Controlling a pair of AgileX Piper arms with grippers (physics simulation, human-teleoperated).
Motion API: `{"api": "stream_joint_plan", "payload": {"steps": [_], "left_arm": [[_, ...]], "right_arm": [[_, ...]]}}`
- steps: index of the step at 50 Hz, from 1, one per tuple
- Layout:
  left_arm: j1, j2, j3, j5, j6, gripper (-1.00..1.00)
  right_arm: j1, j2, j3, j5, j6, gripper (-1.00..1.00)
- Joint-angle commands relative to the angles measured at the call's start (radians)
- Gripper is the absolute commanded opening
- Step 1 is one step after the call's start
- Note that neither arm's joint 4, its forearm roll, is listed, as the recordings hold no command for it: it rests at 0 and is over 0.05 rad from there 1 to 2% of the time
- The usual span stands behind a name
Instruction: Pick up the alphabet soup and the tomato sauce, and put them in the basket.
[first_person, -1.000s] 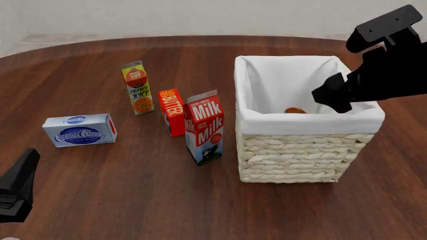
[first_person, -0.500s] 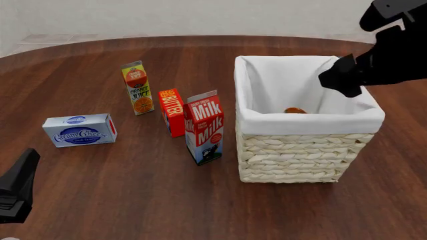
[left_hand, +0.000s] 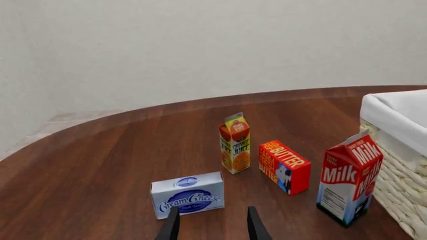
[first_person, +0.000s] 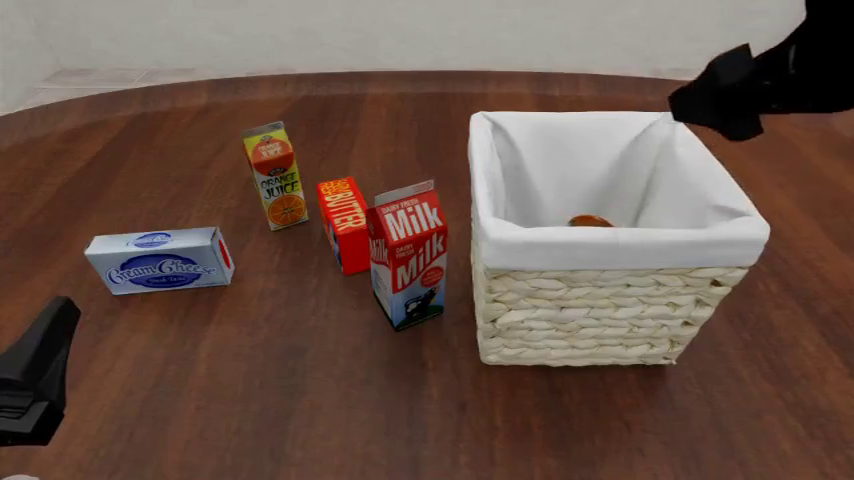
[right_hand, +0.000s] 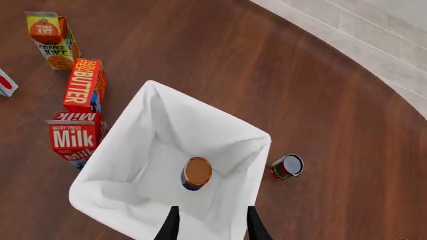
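- The left gripper (left_hand: 212, 226), fingers spread and empty, sits low at the near edge, facing the cream cheese box (left_hand: 187, 194).
- The alphabet soup (right_hand: 197, 173) stands upright inside the basket (first_person: 621, 245).
- The right gripper (right_hand: 211, 224), fingers parted, holding nothing, hangs above the basket.
- The tomato sauce (right_hand: 287, 167) stands upright just beyond the basket; the right arm is nearer.
- Dark wooden surface (first_person: 267, 400), pale wall behind.

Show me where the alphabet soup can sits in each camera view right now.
Front view: alphabet soup is a sliver of orange top on the floor of the basket.
Left wrist view: not visible; only the basket's corner shows.
Right wrist view: upright in the basket, can seen from above.
Shared landmark: milk carton, beside the basket.
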Motion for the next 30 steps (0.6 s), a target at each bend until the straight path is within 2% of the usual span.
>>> {"api": "stream_joint_plan", "payload": {"steps": [1, 17, 30], "left_arm": [[-0.002, 0.001, 0.0, -0.001, 0.0, 1.0], [-0.003, 0.006, 0.0, -0.002, 0.005, 1.0], [-0.002, -0.005, 0.0, 0.009, 0.006, 1.0]], "right_arm": [[-0.036, -0.002, -0.033, -0.004, -0.001, 1.0], [-0.108, 0.001, -0.038, -0.04, 0.005, 1.0], [-0.148, -0.007, -0.036, -0.077, 0.034, 1.0]]}}
